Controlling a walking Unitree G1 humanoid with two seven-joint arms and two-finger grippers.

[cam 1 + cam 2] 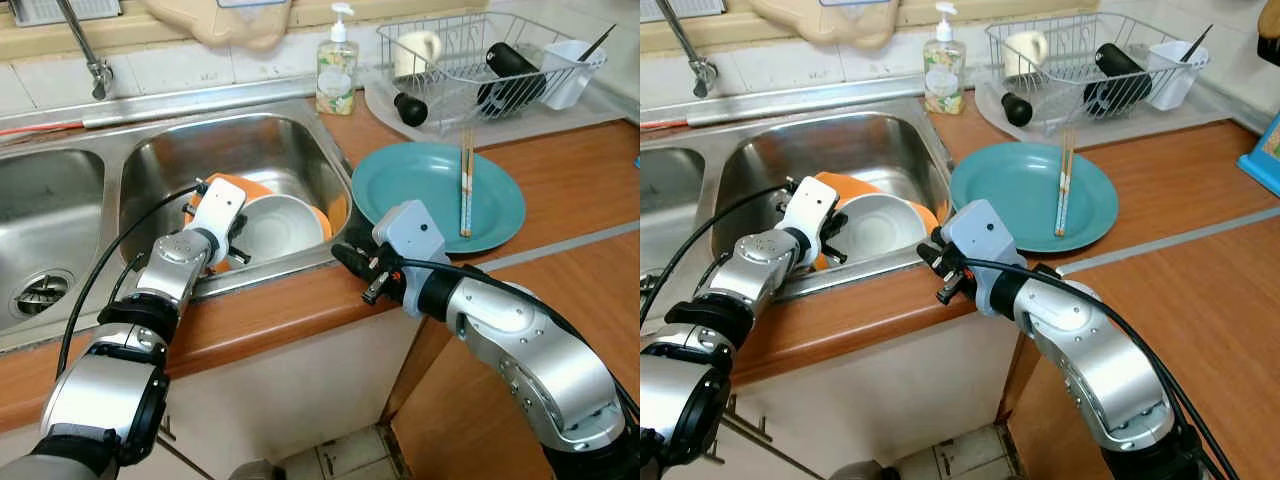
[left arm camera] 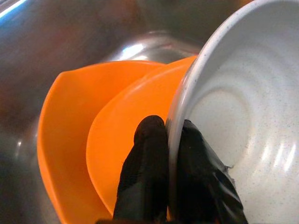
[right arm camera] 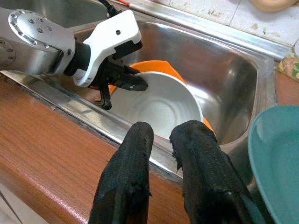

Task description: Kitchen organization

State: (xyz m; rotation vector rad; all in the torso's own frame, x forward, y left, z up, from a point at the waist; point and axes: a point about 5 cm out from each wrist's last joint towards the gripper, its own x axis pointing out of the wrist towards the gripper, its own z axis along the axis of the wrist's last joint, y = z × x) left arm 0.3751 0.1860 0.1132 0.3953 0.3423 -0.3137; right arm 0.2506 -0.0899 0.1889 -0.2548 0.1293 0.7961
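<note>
- Fingers of the left tool (image 2: 166, 154) pinch the rim of the white bowl (image 1: 275, 228), one inside and one outside, so this tool is closed on the bowl.
- White bowl sits tilted in the right sink basin (image 1: 250, 150), nested in an orange bowl (image 2: 121, 140) that lies inside another orange dish (image 2: 60, 135).
- Right tool (image 3: 161, 158) hovers over the tabletop (image 1: 290, 310) edge just in front of the basin, fingers close together with a narrow gap and nothing between them.
- Step in hand, as I judge it: lifting the white bowl out of the sink, probably toward the drying rack (image 1: 480, 60).
- Next move calls for a straight lift that frees the bowl from the orange one beneath without dragging it along; the thin rim grip may let the bowl swing or slip.
- Teal plate (image 1: 425, 195) lies on the tabletop beside the basin, with chopsticks (image 1: 466, 180) across it, between sink and rack.
- Soap bottle (image 1: 337, 70) stands at the basin's back corner, near the path to the rack.
- Rack already holds a cup (image 1: 418, 50), a dark bottle (image 1: 515, 72) and a white container (image 1: 572, 70), so free room looks limited.
- Faucet (image 1: 85, 50) stands at the back over the left basin (image 1: 45, 230), well apart from the work.
</note>
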